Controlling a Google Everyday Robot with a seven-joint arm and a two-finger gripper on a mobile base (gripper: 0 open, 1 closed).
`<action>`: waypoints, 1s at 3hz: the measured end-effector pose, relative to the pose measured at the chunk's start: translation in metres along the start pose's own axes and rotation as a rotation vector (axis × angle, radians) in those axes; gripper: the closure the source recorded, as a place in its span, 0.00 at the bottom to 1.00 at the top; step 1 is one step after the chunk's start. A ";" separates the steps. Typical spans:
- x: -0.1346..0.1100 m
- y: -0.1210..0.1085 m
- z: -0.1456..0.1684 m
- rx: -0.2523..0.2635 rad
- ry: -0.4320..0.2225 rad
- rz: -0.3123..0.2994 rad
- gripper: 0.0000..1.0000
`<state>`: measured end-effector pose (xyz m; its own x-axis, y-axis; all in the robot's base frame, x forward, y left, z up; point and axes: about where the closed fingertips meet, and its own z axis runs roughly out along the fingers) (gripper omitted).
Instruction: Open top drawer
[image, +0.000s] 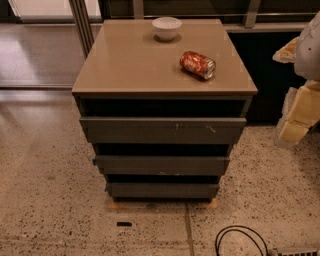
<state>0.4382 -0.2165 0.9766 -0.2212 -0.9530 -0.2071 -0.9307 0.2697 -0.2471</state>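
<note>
My tool (302, 107) hangs at the right edge of view, its state I cannot tell, and the top drawer (162, 130) lies to its left under the table (125, 65) top, front running left-right

The desk (130, 65) top is mostly bare, with open room over its left half and along its front edge. A bowl (167, 27) stands at the middle of the back edge. A can (198, 64) lies on its side near the right edge, well apart from the bowl. Under the front edge a dark gap runs the full width above the top drawer (162, 130), open to reach from the front. The floor before the desk is free, save a cable (240, 240) off the front right corner. The gripper (299, 117) hangs beyond the right edge, apart from the desk.
</note>
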 end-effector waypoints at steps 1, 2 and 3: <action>0.000 0.001 0.004 0.006 -0.015 -0.004 0.00; 0.002 0.008 0.026 -0.013 -0.077 -0.035 0.00; 0.004 0.017 0.057 -0.032 -0.123 -0.086 0.00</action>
<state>0.4376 -0.2081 0.9172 -0.1047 -0.9476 -0.3017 -0.9540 0.1814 -0.2387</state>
